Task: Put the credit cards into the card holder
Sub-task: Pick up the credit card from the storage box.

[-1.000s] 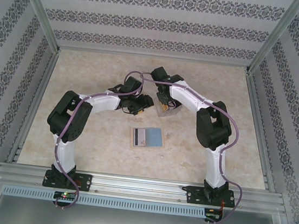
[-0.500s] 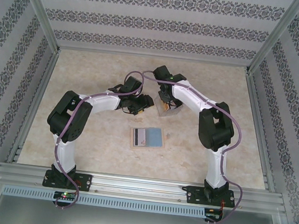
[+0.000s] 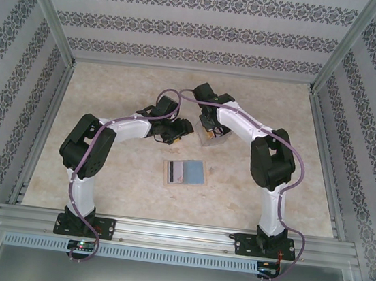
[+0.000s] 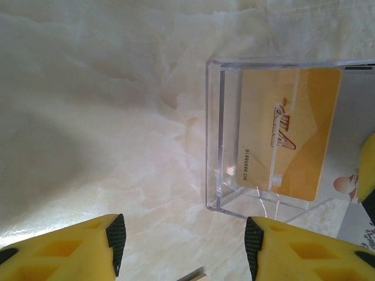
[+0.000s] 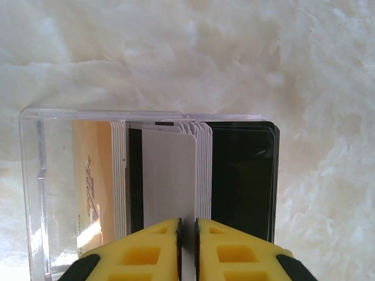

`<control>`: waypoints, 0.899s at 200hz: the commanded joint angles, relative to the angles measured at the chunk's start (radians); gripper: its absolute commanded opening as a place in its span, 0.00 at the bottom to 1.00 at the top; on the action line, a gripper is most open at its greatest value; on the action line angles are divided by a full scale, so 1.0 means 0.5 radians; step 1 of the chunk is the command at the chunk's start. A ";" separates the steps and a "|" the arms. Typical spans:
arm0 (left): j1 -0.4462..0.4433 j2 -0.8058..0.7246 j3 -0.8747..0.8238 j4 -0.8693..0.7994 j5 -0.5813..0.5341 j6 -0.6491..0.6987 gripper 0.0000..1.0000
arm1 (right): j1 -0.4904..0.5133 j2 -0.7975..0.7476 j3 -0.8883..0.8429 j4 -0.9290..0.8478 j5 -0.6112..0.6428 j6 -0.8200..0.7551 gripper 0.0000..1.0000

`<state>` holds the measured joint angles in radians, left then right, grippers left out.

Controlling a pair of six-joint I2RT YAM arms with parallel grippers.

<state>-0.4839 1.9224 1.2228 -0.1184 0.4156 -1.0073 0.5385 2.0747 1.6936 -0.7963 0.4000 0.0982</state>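
Several credit cards stand on edge in a clear plastic box [image 5: 32, 175]: an orange-yellow card [image 5: 88, 181], white ones, and black cards [image 5: 243, 175]. My right gripper [image 5: 188, 221] is closing on one white card [image 5: 167, 175] with a black stripe, which still stands in the stack. My left gripper [image 4: 183, 240] hangs open over bare table just beside the box [image 4: 222, 134], where the orange-yellow card [image 4: 290, 132] shows through the wall. From above, both grippers [image 3: 179, 131] [image 3: 206, 130] meet at the box [image 3: 210, 139]. The card holder [image 3: 184, 173] lies flat and open nearer the arms.
The marble-patterned table [image 3: 112, 90] is fenced by metal rails and patterned walls. The two arms arch in from left and right over the middle. A tan edge [image 4: 196, 274] pokes into the bottom of the left wrist view.
My right gripper has been closing its fingers on the white card in the box. The left arm and the card holder have not moved.
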 commanded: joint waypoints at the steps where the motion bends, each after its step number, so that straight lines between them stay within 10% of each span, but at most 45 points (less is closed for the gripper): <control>1: 0.021 -0.038 -0.025 0.054 0.027 -0.024 0.58 | -0.025 -0.078 -0.022 -0.013 0.031 0.020 0.12; 180: 0.041 -0.183 -0.069 0.124 0.047 -0.006 0.59 | -0.129 -0.657 -0.279 0.119 -0.456 0.482 0.01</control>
<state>-0.4824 1.8893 1.2026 -0.1127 0.4187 -1.0103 0.5034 1.8385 1.6066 -0.7727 0.2737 0.2226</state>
